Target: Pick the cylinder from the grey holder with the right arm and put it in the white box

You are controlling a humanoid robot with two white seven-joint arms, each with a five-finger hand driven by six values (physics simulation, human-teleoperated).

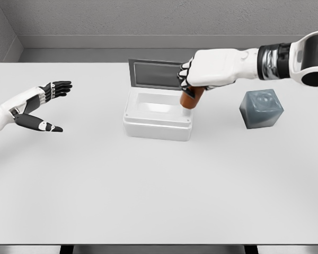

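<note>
The right hand (193,79) reaches in from the right edge, its white forearm and black wrist band stretched across the back of the counter (159,196). Its fingers are curled tight around the top of the brown cylinder (190,99), so only the lower part of the cylinder shows beneath the palm. The cylinder hangs tilted over the right rim of the white box (157,116), its lower end at or just above that rim; whether it touches the box cannot be told. The box sits near the middle of the counter with its dark grey lid (155,74) standing open behind it, and the inside looks pale and bare.

The grey holder (261,108) stands to the right of the box, well apart from it, a blocky shape with a round socket in its top face.

The left hand (45,106) shows at the left edge, above the counter, fingers spread and thumb held apart, gripping nothing.

The counter is a plain white slab with a darker front edge at the bottom of the view. Behind it runs a grey wall, with a second grey wall meeting it at the left corner.
</note>
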